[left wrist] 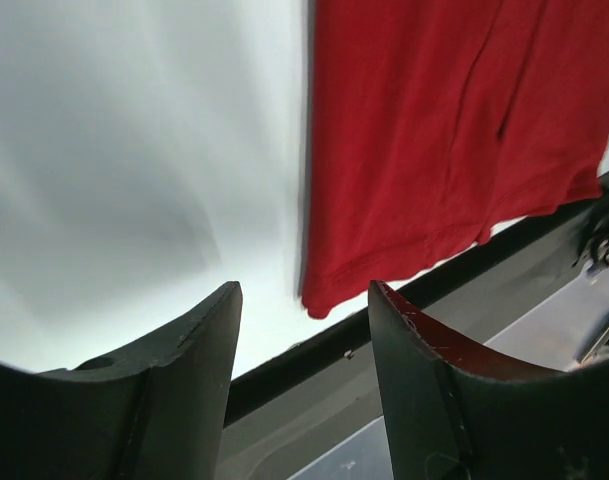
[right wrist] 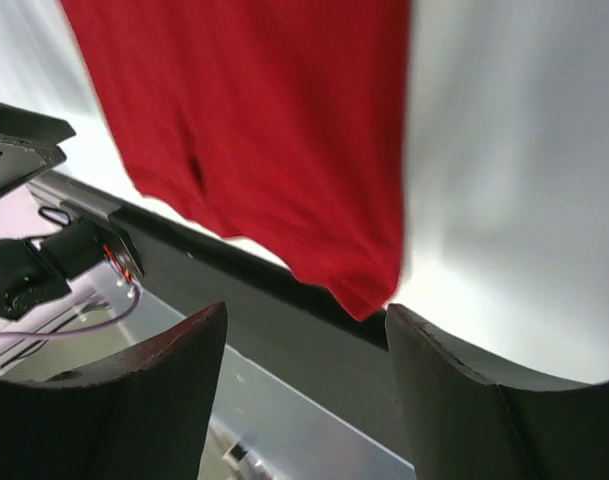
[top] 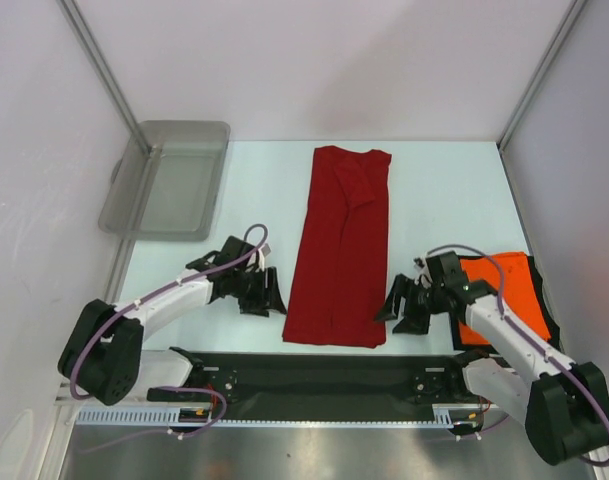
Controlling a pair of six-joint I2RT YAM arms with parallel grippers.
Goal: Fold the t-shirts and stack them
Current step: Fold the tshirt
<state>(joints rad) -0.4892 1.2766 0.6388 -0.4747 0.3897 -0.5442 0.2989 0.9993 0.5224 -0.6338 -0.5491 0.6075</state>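
— Right, starting nearest: note the left gripper (top: 267,293) just beside the near-left hem corner of the dark red t-shirt (top: 341,245), fingers spread, pinching nothing.

— Agreed. Same for the right gripper (top: 402,305): parted wide, empty, just off the near-right corner. No contact with cloth on either side, going by the wrist views.

— Looks lengthwise-folded already: laid as a long narrow band down the middle of the table (top: 444,190), sleeves tucked in, collar end far.

— So, probably poised to take the hem. Calls for lowering onto both near corners, closing through every layer, then carrying the hem evenly toward the collar.

— Worth minding those layers; could slide apart if pinched only on top.

— And the bright orange t-shirt (top: 509,290)?

— Lies at the table's right edge, partly under the right arm. Cannot tell how far folded. Not yet stacked with the red one.

— Farther back?

— Smooth, pale tabletop. Then a translucent grey tub (top: 169,178) at far left. Beyond, white walls (top: 324,60) with metal posts (top: 99,65) closing in the cell.
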